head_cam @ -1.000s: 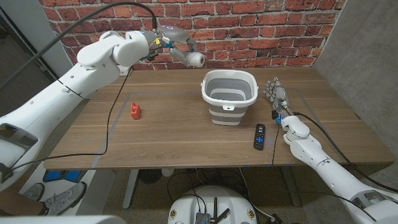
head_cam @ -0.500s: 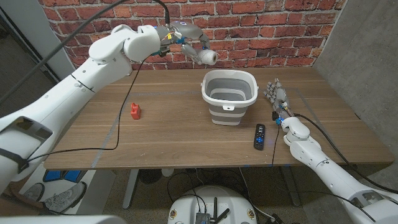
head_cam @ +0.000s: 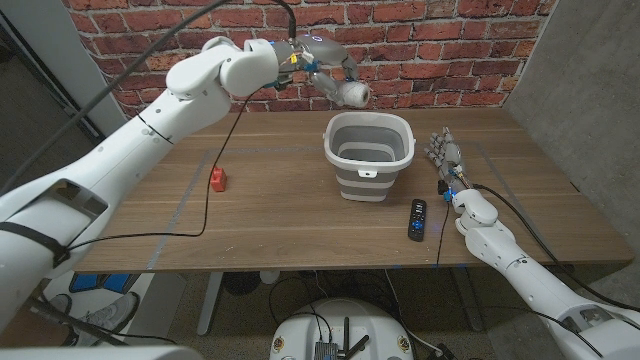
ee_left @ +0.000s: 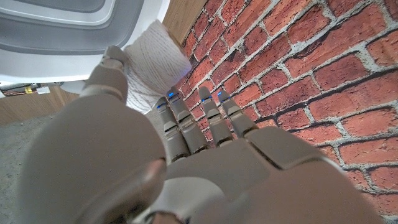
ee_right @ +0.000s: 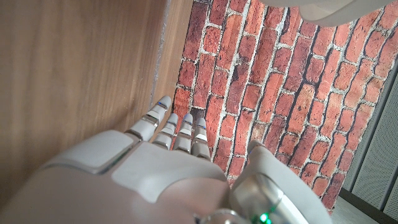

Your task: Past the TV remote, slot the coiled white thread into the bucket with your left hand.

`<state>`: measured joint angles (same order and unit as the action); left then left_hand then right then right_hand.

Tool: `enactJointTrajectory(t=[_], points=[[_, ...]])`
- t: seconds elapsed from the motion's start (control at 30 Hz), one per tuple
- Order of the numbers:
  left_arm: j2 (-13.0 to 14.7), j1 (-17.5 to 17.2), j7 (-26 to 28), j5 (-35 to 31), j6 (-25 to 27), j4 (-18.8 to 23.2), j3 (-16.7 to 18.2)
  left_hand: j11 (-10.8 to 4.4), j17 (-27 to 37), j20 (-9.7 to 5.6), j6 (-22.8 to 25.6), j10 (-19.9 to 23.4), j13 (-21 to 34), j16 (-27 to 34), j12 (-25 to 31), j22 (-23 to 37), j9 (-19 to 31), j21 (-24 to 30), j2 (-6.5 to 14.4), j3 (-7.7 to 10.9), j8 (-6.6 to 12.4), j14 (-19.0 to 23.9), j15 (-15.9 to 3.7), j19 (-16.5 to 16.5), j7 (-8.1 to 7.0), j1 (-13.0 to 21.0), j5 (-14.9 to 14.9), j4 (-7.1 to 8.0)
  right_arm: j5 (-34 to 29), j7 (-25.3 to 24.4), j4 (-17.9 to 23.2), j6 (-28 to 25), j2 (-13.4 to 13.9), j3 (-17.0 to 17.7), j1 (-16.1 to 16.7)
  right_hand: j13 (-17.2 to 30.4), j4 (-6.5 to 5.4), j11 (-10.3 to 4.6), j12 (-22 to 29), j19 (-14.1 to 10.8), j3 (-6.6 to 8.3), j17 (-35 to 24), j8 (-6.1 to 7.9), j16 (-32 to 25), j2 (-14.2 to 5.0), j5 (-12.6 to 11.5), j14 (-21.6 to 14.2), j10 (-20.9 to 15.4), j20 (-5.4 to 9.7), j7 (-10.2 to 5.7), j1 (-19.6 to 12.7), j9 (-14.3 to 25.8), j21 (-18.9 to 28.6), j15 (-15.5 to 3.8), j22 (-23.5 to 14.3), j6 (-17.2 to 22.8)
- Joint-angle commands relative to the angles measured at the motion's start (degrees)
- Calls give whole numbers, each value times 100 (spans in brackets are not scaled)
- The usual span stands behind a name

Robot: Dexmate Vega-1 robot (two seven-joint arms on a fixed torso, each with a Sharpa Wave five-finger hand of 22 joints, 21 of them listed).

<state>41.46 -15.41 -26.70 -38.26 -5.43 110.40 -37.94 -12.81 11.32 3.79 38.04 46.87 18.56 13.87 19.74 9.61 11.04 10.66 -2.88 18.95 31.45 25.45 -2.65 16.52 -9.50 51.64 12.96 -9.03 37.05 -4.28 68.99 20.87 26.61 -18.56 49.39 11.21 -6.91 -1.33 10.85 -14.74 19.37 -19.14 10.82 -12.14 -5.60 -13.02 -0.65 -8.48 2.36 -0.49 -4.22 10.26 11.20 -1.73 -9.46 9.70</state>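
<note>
One hand point(head_cam: 325, 62) w/ thread point(head_cam: 355, 94) above bucket point(head_cam: 368, 152)

Left arm stretched high across the far side, left hand point(head_cam: 326, 62) raised above the table, fingers point(ee_left: 186, 127) and thumb closed on the coiled white thread spool point(head_cam: 354, 94). Right arm low along the near right, right hand point(head_cam: 445, 153) on its edge, fingers straight, together, holding nothing.

Left hand point(head_cam: 325, 62) holds thread coil point(head_cam: 354, 94) above bucket point(head_cam: 368, 153).
</note>
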Motion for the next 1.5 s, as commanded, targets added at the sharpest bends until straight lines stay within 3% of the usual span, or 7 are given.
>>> enactJointTrajectory(t=[0.03, 0.5, 0.8, 1.33, 1.5], points=[[-414, 307, -242, -108, -203, -274, -395, 1, 10, 30, 9, -2, 404, -27, 12, 19, 18, 51, 267, -20, -4, -6, -823, 53, 31, 76, 26, 16, 34, 46, -74, 45, -33, -1, -3, 2, 33, -2, 45, -55, 33, -11, 29, -34, -225, -10, 29, -25, 15, 2, 69, 10, -30, -42, -21, 20], [-683, 570, -380, -534, -598, -683, -870, 5, 11, 39, -14, -40, 436, -45, -25, 19, 16, 25, 309, -33, -43, -44, -825, 5, 58, 59, 31, 18, 62, 48, 11, 7, 32, 30, 60, 2, 37, -1, 47, -57, 31, -12, 26, -42, -227, -5, 35, -29, 13, 5, 81, 10, -30, -39, -21, 17], [-751, 507, -147, -748, -771, -904, -1001, 1, 29, -2, 54, -41, 466, -1, -46, 18, 15, 34, 392, -23, -39, 36, -849, 40, 28, 55, 38, 23, 94, 134, -74, 19, 10, 29, -22, 2, 40, -5, 49, -62, 34, -11, 25, -55, -230, -3, 14, -34, 0, 5, 85, 11, -28, -30, -21, 17], [-889, 409, -285, -699, -883, -1229, -1215, 1, 110, -1, 86, -105, 513, 152, -110, 18, 7, 40, 477, 2, -59, 311, -910, 82, 14, 132, 60, -24, 91, 113, -139, 5, 17, 44, -65, 3, 52, -4, 48, -66, 32, -14, 27, -65, -231, 1, 19, -33, 7, 8, 90, 11, -28, -26, -22, 28], [-908, 413, -280, -729, -954, -1320, -1280, -2, 218, -315, 154, -151, 563, 303, -159, 41, 8, 161, 493, -11, -61, 556, -933, 455, 40, 175, 63, -51, 93, 107, -178, 4, -3, 40, -82, 3, 56, -5, 49, -65, 33, -14, 24, -65, -231, 2, 24, -34, 2, 12, 90, 11, -29, -34, -22, 23]])
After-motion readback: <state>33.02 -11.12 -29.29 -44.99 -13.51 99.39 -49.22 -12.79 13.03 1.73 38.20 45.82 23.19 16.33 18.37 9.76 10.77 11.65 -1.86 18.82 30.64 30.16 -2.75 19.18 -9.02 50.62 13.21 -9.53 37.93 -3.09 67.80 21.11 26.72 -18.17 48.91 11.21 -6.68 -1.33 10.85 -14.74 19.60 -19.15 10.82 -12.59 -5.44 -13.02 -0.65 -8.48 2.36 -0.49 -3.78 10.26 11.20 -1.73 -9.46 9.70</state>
